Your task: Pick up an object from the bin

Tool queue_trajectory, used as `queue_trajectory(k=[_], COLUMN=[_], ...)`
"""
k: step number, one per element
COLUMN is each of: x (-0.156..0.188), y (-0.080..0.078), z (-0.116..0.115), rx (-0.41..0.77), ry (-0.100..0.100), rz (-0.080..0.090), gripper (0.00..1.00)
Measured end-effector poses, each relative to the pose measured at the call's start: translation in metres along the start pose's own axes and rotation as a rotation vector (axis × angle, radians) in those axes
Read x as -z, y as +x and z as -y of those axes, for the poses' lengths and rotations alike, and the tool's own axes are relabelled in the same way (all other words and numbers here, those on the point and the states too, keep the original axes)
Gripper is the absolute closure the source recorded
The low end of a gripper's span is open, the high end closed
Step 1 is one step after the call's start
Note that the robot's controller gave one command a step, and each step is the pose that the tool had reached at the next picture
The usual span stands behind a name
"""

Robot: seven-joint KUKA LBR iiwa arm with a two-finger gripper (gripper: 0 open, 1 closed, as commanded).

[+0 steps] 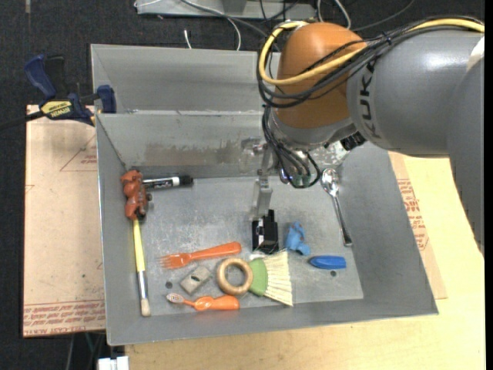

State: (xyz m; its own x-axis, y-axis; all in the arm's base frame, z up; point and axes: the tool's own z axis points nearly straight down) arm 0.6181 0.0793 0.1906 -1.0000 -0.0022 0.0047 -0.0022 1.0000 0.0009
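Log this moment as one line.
gripper: low at bin centre | nearest: blue piece, wooden ring, green brush | grasp: unclear

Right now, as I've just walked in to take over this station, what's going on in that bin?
The arm's gripper is down in the middle of the grey bin, right at a small black thing. I cannot tell whether it grips it. Close by lie a blue piece, a green brush, a wooden ring and an orange fork. Nothing is lifted yet.

- Bin (216, 206) floor evenly lit from above; moderate brightness.
- Short, soft shadows beside the orange fork (202, 254).
- Mild sheen on the orange wrist cover (323, 75); surroundings behind the bin dark.
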Motion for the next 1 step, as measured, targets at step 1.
queue_trajectory(k=[1], x=[0.0036], y=[-0.0017], z=[0.0004], rx=[-0.002], ry=[0.000], rz=[0.007], gripper=[0.00])
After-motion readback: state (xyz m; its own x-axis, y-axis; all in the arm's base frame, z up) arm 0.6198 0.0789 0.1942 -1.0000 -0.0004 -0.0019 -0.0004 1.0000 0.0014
